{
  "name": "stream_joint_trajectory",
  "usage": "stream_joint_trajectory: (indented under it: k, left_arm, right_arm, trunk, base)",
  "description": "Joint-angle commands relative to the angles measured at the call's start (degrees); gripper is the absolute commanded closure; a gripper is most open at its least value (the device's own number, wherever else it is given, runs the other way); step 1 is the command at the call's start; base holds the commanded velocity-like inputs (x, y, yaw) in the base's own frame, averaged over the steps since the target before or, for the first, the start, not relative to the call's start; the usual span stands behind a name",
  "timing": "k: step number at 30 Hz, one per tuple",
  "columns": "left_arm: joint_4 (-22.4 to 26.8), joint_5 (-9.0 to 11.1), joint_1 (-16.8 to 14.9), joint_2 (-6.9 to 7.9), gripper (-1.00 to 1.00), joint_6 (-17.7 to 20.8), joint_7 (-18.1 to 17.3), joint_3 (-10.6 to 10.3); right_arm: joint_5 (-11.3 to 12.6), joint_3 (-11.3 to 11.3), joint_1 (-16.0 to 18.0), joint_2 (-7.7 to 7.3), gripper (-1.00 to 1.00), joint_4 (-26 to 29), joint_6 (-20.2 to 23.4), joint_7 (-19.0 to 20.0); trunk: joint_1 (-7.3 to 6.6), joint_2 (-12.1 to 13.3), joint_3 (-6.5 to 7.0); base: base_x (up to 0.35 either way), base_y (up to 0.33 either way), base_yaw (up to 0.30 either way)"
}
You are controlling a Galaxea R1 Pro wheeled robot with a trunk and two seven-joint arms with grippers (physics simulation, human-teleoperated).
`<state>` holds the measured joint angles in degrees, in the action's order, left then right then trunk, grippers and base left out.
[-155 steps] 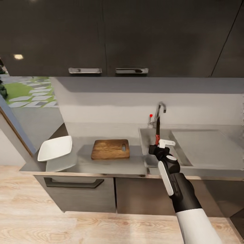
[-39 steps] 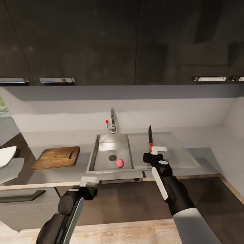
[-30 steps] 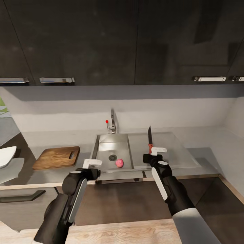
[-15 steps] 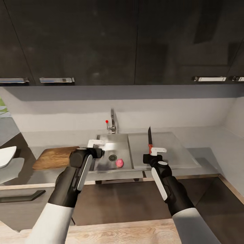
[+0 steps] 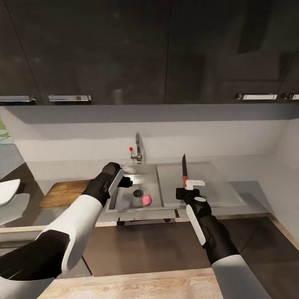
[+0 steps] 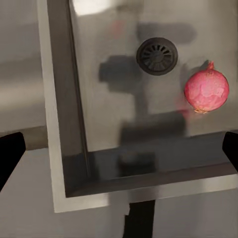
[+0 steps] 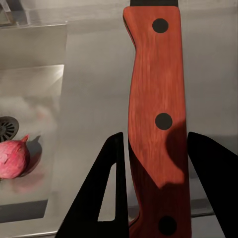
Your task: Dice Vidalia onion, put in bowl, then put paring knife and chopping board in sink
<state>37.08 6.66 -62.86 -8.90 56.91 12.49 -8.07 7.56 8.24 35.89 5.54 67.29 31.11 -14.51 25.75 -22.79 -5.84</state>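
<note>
Head view: the left end effector point(image 5: 127, 176) was held over the sink point(image 5: 124, 199); the paring knife point(image 5: 184, 168) was gripped upright by the right end effector point(image 5: 189, 185) above the table point(image 5: 249, 182).
Left wrist view: fingers point(image 6: 9, 153) were spread wide, nothing held; the Vidalia onion point(image 6: 206, 91) was seen beside the drain point(image 6: 157, 56).
Right wrist view: the red handle point(image 7: 157, 124) was clamped.

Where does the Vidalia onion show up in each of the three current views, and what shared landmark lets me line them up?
Head view: the Vidalia onion lies on the floor of the sink, toward its front right.
Left wrist view: the onion is at the right edge, on the basin floor.
Right wrist view: the onion is at the lower left edge, partly cut off.
Shared landmark: the round drain, close beside the onion.
</note>
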Motion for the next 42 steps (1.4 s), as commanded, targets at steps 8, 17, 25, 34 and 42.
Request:
stream_joint_trajectory:
  k: [8,17,25,34,42]
  left_arm:
    - [-3.04,1.15,-1.27,0.07,-1.0,-0.1,0.48,-0.36]
    - [-3.16,5.46,-1.21,0.11,-1.0,0.04,-0.71,-0.42]
    - [-5.13,5.98,-1.21,0.11,-1.0,-0.09,-1.04,-0.46]
    - [-6.83,6.0,-1.21,0.14,-1.0,-0.25,-1.07,-0.46]
    - [-6.85,5.95,-1.21,0.27,-1.0,-0.3,-1.06,-0.46]
  right_arm:
    - [0.61,-0.06,0.06,-0.36,1.0,0.6,0.21,-0.53]
    - [0.65,-0.05,0.06,-2.98,1.0,0.88,0.26,-0.54]
    - [0.59,-0.07,0.06,-3.18,1.0,3.2,1.7,-0.65]
    - [0.53,-0.11,0.06,-3.25,1.0,4.85,3.92,-0.74]
    - [0.61,-0.14,0.06,-3.2,1.0,6.56,6.98,-0.78]
  trunk:
    - [0.04,-0.13,-0.13]
    - [0.04,-0.13,-0.13]
    - [0.04,-0.13,-0.13]
    - [0.04,-0.13,-0.13]
    - [0.04,-0.13,-0.24]
  base:
    - [0.0,0.0,0.0]
    - [0.0,0.0,0.0]
    - [0.171,-0.078,0.0]
    - [0.224,-0.17,0.0]
    - [0.023,-0.021,0.0]
